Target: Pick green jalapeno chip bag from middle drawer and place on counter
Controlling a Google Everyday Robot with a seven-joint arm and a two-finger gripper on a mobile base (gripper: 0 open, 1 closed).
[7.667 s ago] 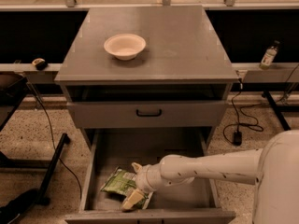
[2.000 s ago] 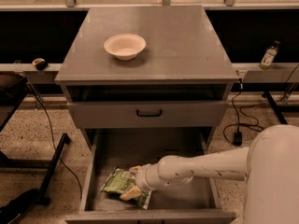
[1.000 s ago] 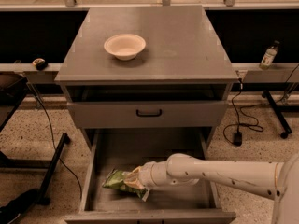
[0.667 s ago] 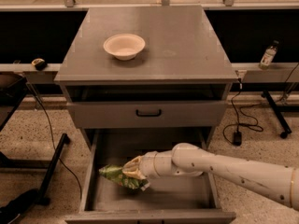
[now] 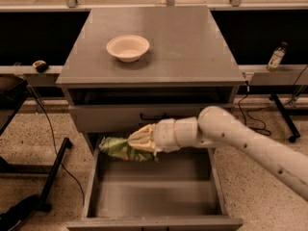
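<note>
The green jalapeno chip bag (image 5: 121, 149) hangs in the air above the left side of the open middle drawer (image 5: 154, 196), just below the closed drawer front. My gripper (image 5: 142, 141) is shut on the middle of the bag's upper edge, and the white arm reaches in from the lower right. The drawer floor is bare. The counter (image 5: 192, 47) is the grey cabinet top above, well above the bag.
A white paper bowl (image 5: 128, 47) stands on the counter's left half. The closed upper drawer front with a black handle (image 5: 154, 117) is right behind the gripper. A small bottle (image 5: 275, 57) stands on a ledge at the right. Cables and a stand leg lie on the floor at the left.
The gripper closed on the bag on the drawer floor and has lifted it up and out, to the level of the upper drawer front. The drawer floor now lies bare.
</note>
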